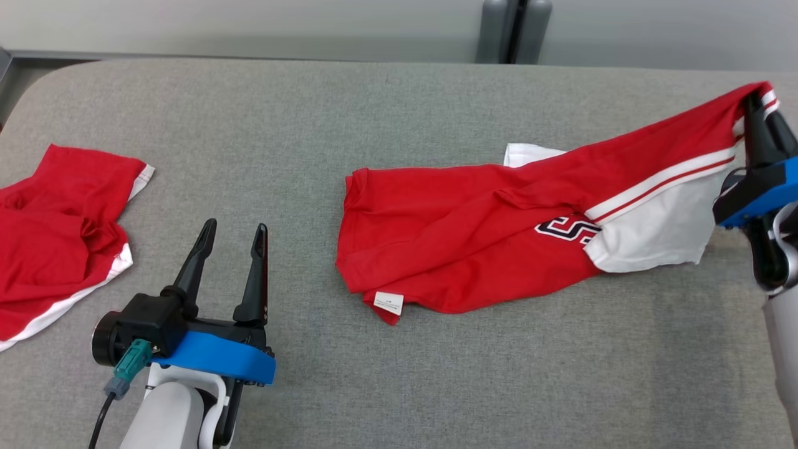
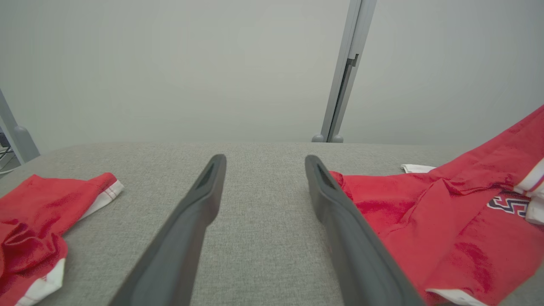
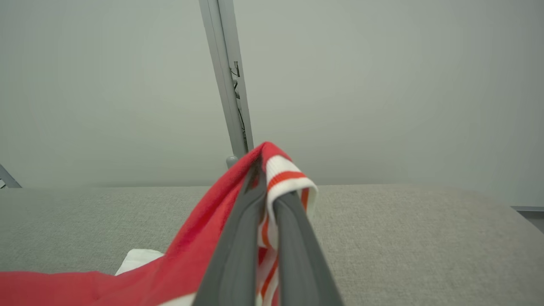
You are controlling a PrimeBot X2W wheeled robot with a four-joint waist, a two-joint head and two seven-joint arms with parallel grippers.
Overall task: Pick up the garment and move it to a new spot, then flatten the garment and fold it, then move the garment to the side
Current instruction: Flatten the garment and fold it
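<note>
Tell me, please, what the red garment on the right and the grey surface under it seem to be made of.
The garment is probably soft, matte cotton-type jersey: it creases and drapes limply from the right tool, with a ribbed striped cuff. The surface looks like matte grey woven upholstery fabric, showing a fine speckled weave.

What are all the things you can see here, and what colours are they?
Shirt: one, red with white panel and stripes, middle to right of the table, one end lifted.
Label: one, white, on the shirt's near edge.
Second garment: one, red with white trim, crumpled at the table's left edge.
Table: one, grey fabric top, under everything.
Post: one, grey, behind the table's far edge.
Left gripper: one, dark fingers on a blue mount, open over the table at lower left.
Right gripper: one, dark fingers on a blue mount, shut on the shirt's striped end at far right.
</note>
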